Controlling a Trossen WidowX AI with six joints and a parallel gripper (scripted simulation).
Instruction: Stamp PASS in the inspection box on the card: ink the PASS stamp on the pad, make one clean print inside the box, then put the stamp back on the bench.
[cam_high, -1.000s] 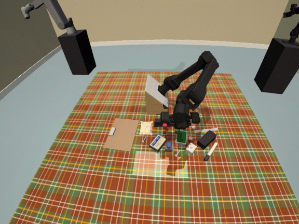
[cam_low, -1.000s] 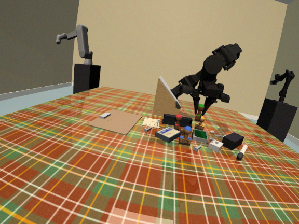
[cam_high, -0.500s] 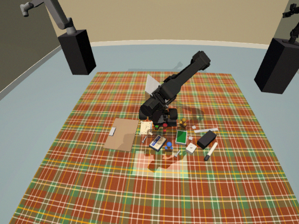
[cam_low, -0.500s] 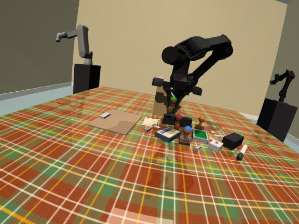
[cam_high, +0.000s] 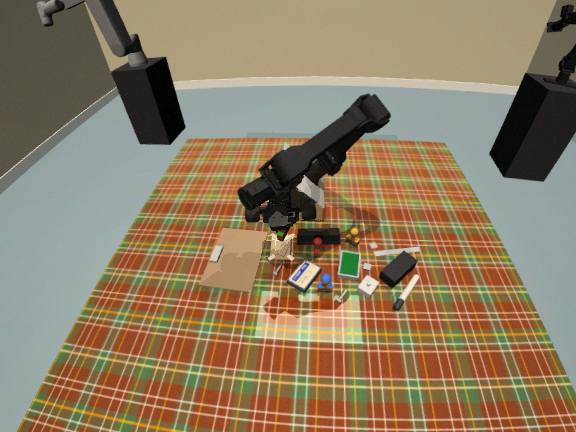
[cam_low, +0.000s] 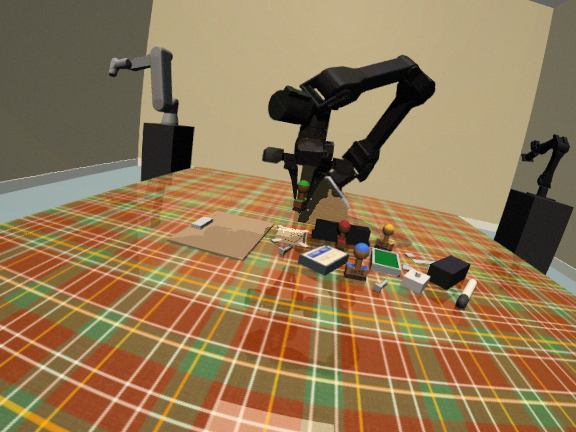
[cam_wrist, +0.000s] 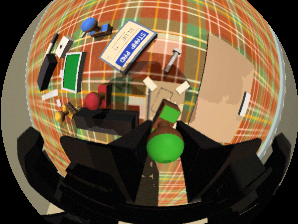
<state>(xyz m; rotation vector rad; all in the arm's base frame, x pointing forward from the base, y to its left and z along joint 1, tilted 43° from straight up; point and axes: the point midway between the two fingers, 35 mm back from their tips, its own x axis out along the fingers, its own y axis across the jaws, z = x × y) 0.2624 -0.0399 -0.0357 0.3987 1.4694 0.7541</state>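
My gripper (cam_high: 283, 233) (cam_low: 302, 198) (cam_wrist: 164, 124) is shut on the green-knobbed stamp (cam_low: 303, 187) (cam_wrist: 165, 147), held upright above the table near the card's back edge. Its underside and lettering are hidden. The pale card (cam_high: 281, 249) (cam_low: 293, 235) (cam_wrist: 176, 101) lies flat, with corner tabs. In the wrist view its dashed box shows just beyond the stamp; the stamp hides part of the card. The green ink pad (cam_high: 349, 264) (cam_low: 385, 259) (cam_wrist: 73, 71) lies open to the right of the card in the top and exterior views.
A box marked STAMP PAD (cam_high: 304, 276) (cam_low: 324, 259), red stamp (cam_high: 317, 242) (cam_low: 344, 228) and blue stamp (cam_high: 326, 279) (cam_low: 361, 251) stand between card and pad. A black rack (cam_high: 306, 235) is right of the card, a brown board (cam_high: 235, 260) left, a slanted panel (cam_low: 325, 207) behind.
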